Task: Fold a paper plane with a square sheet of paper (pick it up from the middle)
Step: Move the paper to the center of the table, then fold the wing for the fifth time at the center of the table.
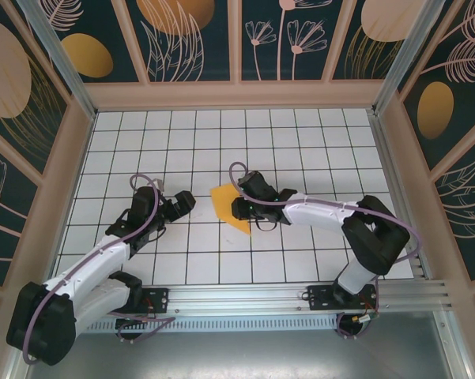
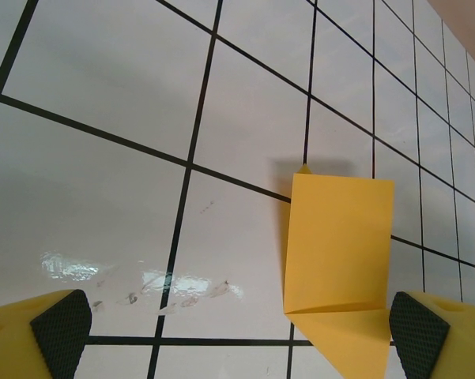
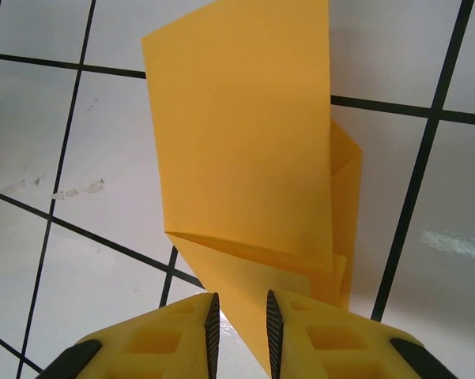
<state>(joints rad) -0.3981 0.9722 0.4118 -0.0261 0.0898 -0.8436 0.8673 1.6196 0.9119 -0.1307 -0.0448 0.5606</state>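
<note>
In the top view, the right gripper (image 1: 240, 210) sits at the near right edge of the sheet of paper (image 1: 228, 205), which lies partly folded near the middle of the tiled table (image 1: 300, 142). The left gripper (image 1: 183, 204) rests just left of the paper, apart from it.

From the left wrist, the left gripper (image 2: 239, 328) has its fingers spread wide with nothing between them. The paper (image 2: 336, 245) sits ahead and to the right, one flap raised.

From the right wrist, the right gripper (image 3: 243, 332) has its fingers drawn close together around the pointed near corner of the paper (image 3: 245, 142). I cannot tell whether they actually pinch it.
</note>
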